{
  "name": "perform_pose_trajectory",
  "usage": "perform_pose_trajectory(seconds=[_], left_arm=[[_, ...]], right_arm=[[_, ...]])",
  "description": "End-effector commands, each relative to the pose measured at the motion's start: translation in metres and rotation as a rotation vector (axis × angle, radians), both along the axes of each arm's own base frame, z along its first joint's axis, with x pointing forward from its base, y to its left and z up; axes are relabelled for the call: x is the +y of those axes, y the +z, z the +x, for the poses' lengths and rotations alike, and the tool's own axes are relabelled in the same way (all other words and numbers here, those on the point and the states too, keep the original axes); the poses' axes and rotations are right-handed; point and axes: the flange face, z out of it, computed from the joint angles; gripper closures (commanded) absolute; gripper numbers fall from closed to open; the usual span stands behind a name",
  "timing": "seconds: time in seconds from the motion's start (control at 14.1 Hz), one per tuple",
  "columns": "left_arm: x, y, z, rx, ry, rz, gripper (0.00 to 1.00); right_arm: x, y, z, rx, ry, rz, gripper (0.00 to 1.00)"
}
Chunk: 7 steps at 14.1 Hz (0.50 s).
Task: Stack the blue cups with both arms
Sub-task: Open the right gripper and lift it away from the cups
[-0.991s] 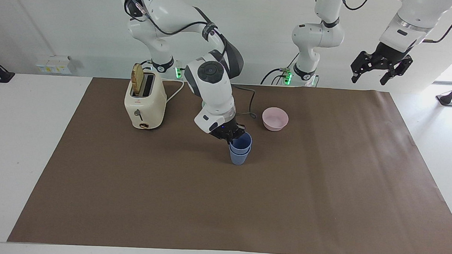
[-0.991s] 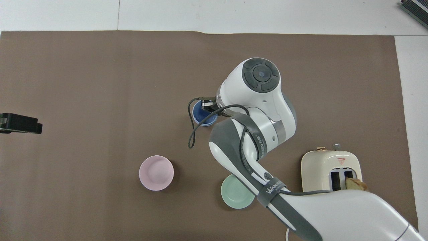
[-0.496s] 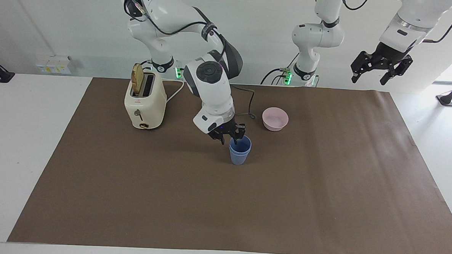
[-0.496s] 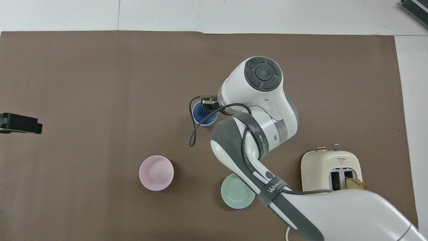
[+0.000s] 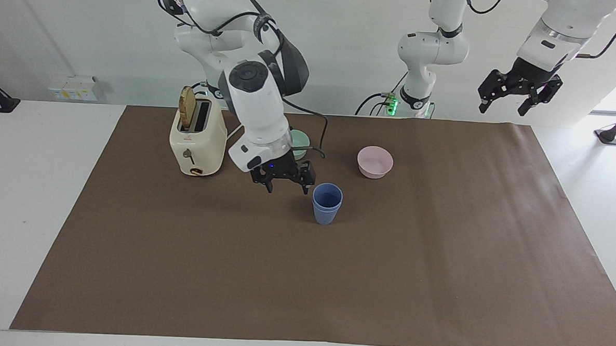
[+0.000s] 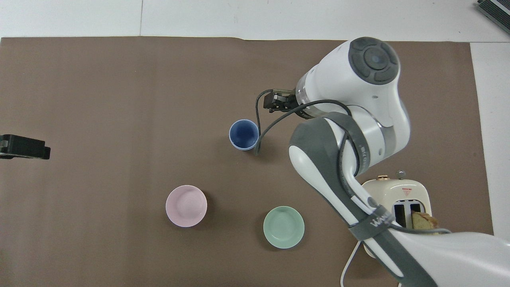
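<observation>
the right gripper [image 5: 286, 180] has let go and pulled away: half a second ago its fingers were at the rim of the blue cups [image 5: 327, 203], and now it hangs in the air beside them, toward the right arm's end of the table, touching nothing. its fingers stand spread apart and hold nothing. in the overhead view the right gripper [image 6: 279, 101] no longer covers the blue cups [image 6: 244, 134], whose open mouth now shows whole. the cups stand upright on the brown mat [image 5: 439, 262], one nested inside the other, in the same spot as before. with the arm drawn back, the green bowl [image 6: 283, 227] shows fully. the pink bowl [image 5: 375, 162] and the toaster [image 5: 197, 139] have not moved. the left gripper [image 5: 518, 93] waits high over the middle of the mat's side at the left arm's end, fingers apart and empty, unchanged.
</observation>
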Motion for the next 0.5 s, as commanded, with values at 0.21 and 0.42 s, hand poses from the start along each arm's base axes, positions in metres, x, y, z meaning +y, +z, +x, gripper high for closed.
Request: perform_pose_trajectory(seconds=[0.21, 0.42], left_arm=[[0.003, 0.006, -0.005, 0.003, 0.0, 0.007, 0.0], [0.003, 0.006, -0.005, 0.003, 0.0, 0.007, 0.0]], right_arm=[[-0.064, 0.037, -0.004, -0.003, 0.037, -0.1, 0.0], [-0.089, 0.055, -0.011, 0.007, 0.072, -0.136, 0.0]])
